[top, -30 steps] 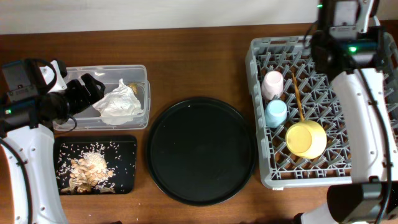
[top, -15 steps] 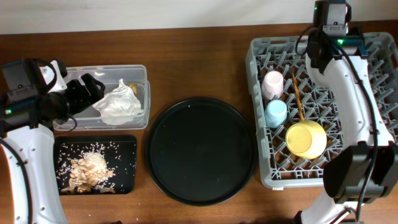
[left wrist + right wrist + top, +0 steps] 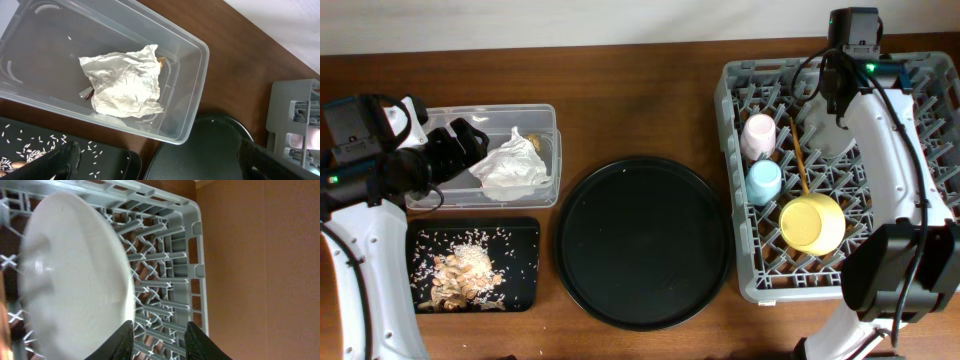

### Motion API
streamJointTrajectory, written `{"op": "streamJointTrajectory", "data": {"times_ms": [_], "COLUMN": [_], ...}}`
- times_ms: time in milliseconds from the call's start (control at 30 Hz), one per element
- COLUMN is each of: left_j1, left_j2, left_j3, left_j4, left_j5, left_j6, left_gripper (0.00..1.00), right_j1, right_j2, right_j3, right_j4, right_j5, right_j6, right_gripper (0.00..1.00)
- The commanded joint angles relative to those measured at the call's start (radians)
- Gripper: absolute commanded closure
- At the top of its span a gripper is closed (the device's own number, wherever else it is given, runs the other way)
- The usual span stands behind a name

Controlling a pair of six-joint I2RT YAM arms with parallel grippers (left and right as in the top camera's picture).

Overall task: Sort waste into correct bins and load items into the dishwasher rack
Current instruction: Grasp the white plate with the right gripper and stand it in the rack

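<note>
Right pincer (image 3: 160,328): fingers parted, nothing in the gap. The pale round plate (image 3: 75,275) stands on edge among the dishwasher rack (image 3: 167,240) pegs, just beside one finger, its face running alongside the fingers. The right arm is nearer.

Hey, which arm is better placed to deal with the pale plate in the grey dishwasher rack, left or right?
Right. The right gripper, open, hangs over the dishwasher rack with the plate just beside its fingers. The left gripper, also open, sits over the clear tub, far from the plate.
</note>
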Motion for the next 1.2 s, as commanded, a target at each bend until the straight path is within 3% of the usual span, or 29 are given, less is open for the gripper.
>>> {"op": "streamJointTrajectory", "data": {"times_ms": [0,67,133,167,267,300,733,833,1033,1167], "left_j1": [0.003,0.003,0.003,0.003,0.003,0.003,0.003,0.003,0.003,0.003], "left_j2": [0.001,0.001,0.001,0.001,0.001,0.001,0.001,0.001,0.001,0.001], "left_j3": [0.0,0.0,0.0,0.0,0.0,0.0,0.0,0.0,0.0,0.0], "left_j4": [-0.002,-0.002,-0.002,-0.002,-0.002,-0.002,-0.002,-0.002,-0.002,-0.002], "left_j5": [0.0,0.0,0.0,0.0,0.0,0.0,0.0,0.0,0.0,0.0], "left_j6": [-0.002,-0.002,-0.002,-0.002,-0.002,-0.002,-0.002,-0.002,-0.002,-0.002], "left_gripper": [0.01,0.01,0.01,0.01,0.01,0.01,0.01,0.01,0.01,0.01], "right_j1": [-0.005,-0.005,-0.005,-0.005,-0.005,-0.005,-0.006,-0.006,-0.005,-0.006], "right_j2": [0.009,0.008,-0.016,-0.035,-0.084,-0.08,-0.105,-0.258,-0.887,-1.161], "right_j3": [-0.008,-0.008,-0.008,-0.008,-0.008,-0.008,-0.008,-0.008,-0.008,-0.008], "right_j4": [0.0,0.004,0.012,0.016,0.014,0.014,0.011,0.011,0.011,0.01], "right_j5": [-0.032,-0.031,-0.071,-0.183,-0.94,-1.008,-0.992,-0.992,-0.992,-0.992], "right_j6": [0.009,0.051,0.105,0.114,0.234,0.234,0.233,0.234,0.234,0.234], "right_gripper": [0.52,0.22,0.09,0.04,0.01,0.01,0.01,0.01,0.01,0.01]}}
